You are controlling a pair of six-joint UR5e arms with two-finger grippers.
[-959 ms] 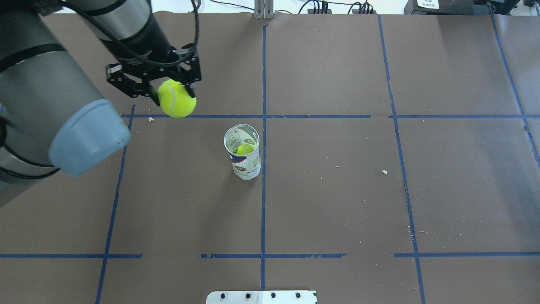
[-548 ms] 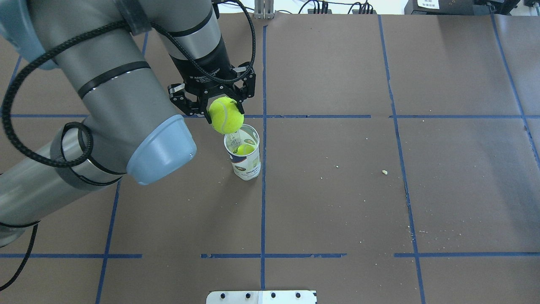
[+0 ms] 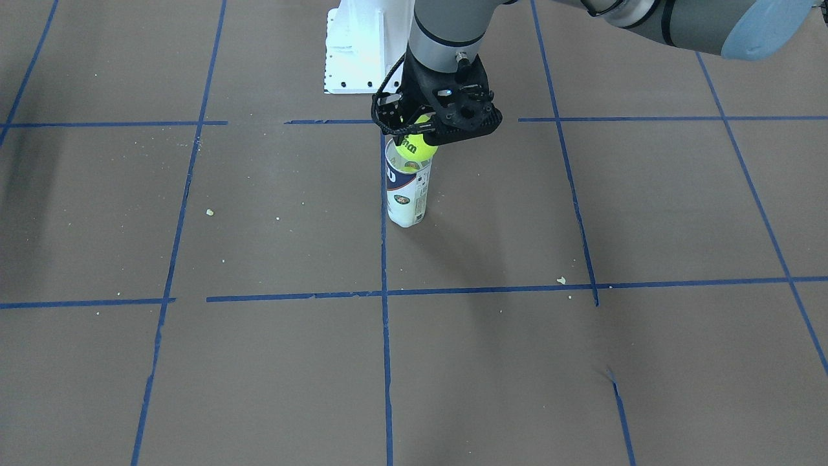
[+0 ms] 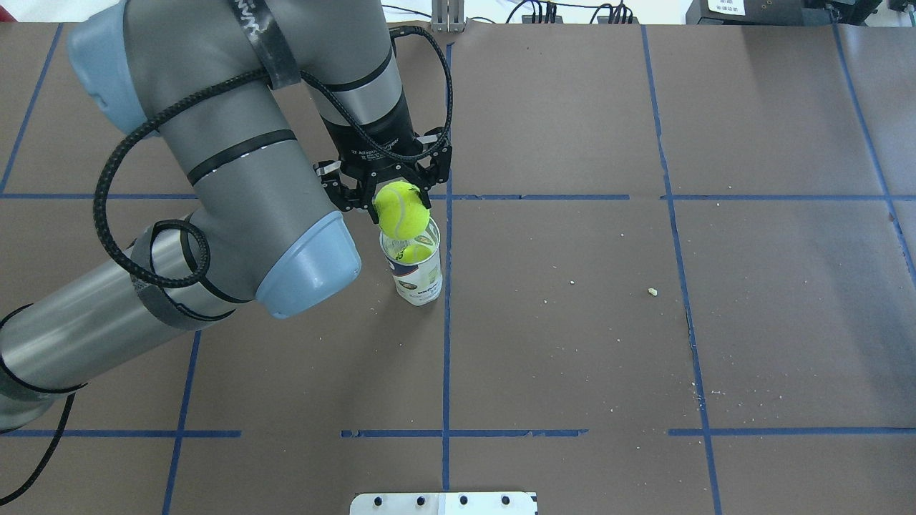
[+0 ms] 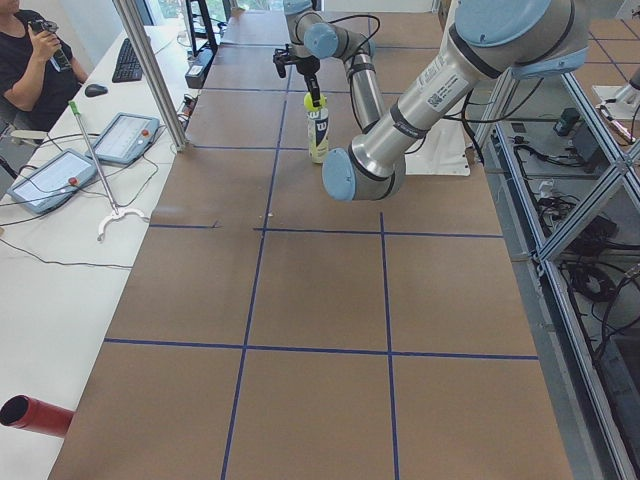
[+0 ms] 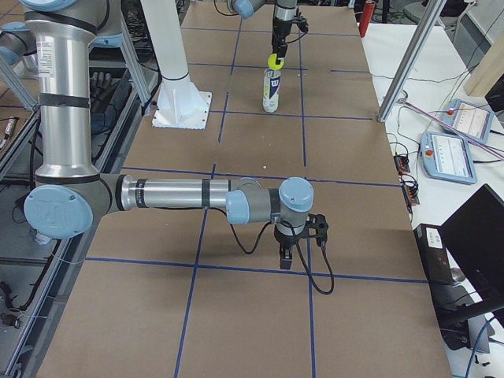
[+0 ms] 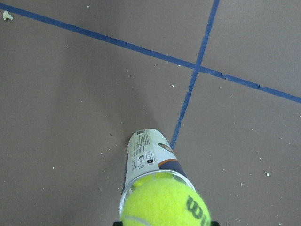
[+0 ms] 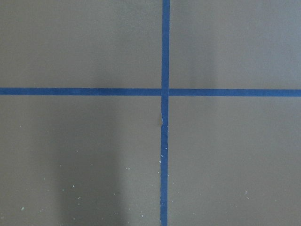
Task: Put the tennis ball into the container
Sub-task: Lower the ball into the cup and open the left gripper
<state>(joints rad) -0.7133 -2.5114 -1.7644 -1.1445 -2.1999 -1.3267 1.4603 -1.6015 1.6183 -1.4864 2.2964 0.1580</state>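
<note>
Table [image 4: 715,322]: brown paper cover with a blue tape grid.

Left arm [image 4: 236,179]: reaches in over the table's middle, wrist pointing down. Left gripper [image 3: 415,141]: fingers pinch the tennis ball from two sides.

Right arm [image 6: 181,193]: stretched low over the table, well away from the left gripper. Right gripper [image 6: 287,256] points down at the paper. It shows in the right side view alone, so whether its fingers are spread or together cannot be told. Its wrist camera shows only a tape crossing.

White pedestal [image 3: 352,52]: behind the left gripper, toward the robot's base.

Container [image 4: 418,275]: upright, mouth open, directly beneath the left gripper, just beside a tape line.

Tennis ball [image 4: 403,211]: between the left gripper's fingers, hanging right over the container's mouth. Black lettering faces outward. Whether it touches the rim cannot be told.

Second ball [image 4: 415,253]: already inside the container, low down under the held one.

Crumb [image 4: 652,291]: on the paper, well off to the left gripper's right.
</note>
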